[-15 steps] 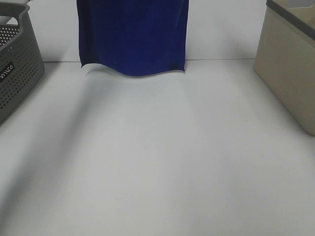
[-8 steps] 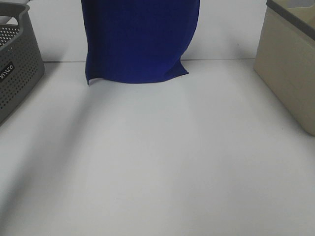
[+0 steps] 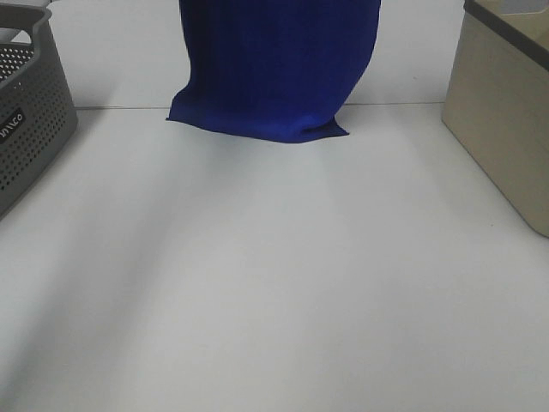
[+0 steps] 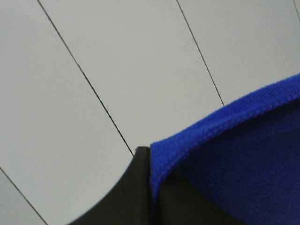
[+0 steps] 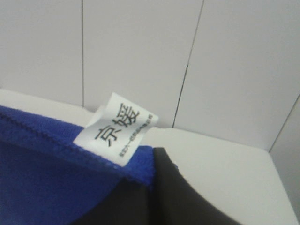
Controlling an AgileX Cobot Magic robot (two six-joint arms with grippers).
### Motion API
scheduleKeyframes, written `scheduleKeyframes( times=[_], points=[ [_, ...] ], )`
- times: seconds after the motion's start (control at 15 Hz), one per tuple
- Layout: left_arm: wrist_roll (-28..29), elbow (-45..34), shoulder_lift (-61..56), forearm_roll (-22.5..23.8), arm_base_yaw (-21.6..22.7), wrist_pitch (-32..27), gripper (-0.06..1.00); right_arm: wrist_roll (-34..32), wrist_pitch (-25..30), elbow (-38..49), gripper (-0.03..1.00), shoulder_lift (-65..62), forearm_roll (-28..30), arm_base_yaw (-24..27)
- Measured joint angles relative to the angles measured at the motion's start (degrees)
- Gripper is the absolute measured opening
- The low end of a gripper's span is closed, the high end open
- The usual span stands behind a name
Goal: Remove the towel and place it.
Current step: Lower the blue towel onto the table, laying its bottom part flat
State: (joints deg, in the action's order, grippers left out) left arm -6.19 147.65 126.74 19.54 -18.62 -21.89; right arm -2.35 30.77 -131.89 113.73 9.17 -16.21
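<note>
My left gripper [image 4: 153, 190] is clamped shut on the towel [image 3: 274, 69]. The stitched blue hem runs straight in between the two dark fingers and is pinched there. My right gripper [image 5: 149, 187] is likewise closed on the cloth at another corner, with blue fabric tucked against its black finger [image 5: 173, 187]. Just beside that grip a small white tag [image 5: 116, 129] stands up from the hem, printed with black characters.

In the high view neither of my grippers shows, as both are above the top of the picture. From there the towel hangs down as one broad sheet of deep blue, roughly at the middle of the scene and a little to the right. Its lower edge flares outward and seems to rest on the white table [image 3: 274, 283], close to the table's far edge, with the right bottom corner folded forward slightly.

The near part of the table is bare white with soft shadows across it. A grey perforated basket [image 3: 30, 120] sits at the left side, carrying a small label I cannot read. A beige bin [image 3: 502, 120] with a darker rim sits at the right side. Both stand well apart from the towel. Behind everything is a pale wall [image 3: 412, 51], and both wrist views show thin dark seams between its panels.
</note>
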Motion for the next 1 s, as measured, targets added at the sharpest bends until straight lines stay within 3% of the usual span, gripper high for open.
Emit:
scheduleKeyframes(
  times=[0.2,0.53,0.8,1.0],
  points=[
    [0.0,0.0,-3.7,-4.6,-0.1,-14.3,0.0,8.2,9.2,0.0,0.01,-1.8,-9.6,-0.2],
    [0.0,0.1,-8.7,-10.3,-0.1,-35.2,0.0,10.4,22.5,0.0,0.01,-5.4,-16.3,-0.2],
    [0.0,0.2,-13.0,-14.3,-0.1,-45.1,0.0,10.8,32.4,-0.1,0.01,-10.4,-21.0,-0.2],
    [0.0,0.2,-15.4,-15.2,-0.1,-47.4,0.0,10.7,37.1,-0.1,0.01,-12.4,-23.5,-0.2]
  ],
)
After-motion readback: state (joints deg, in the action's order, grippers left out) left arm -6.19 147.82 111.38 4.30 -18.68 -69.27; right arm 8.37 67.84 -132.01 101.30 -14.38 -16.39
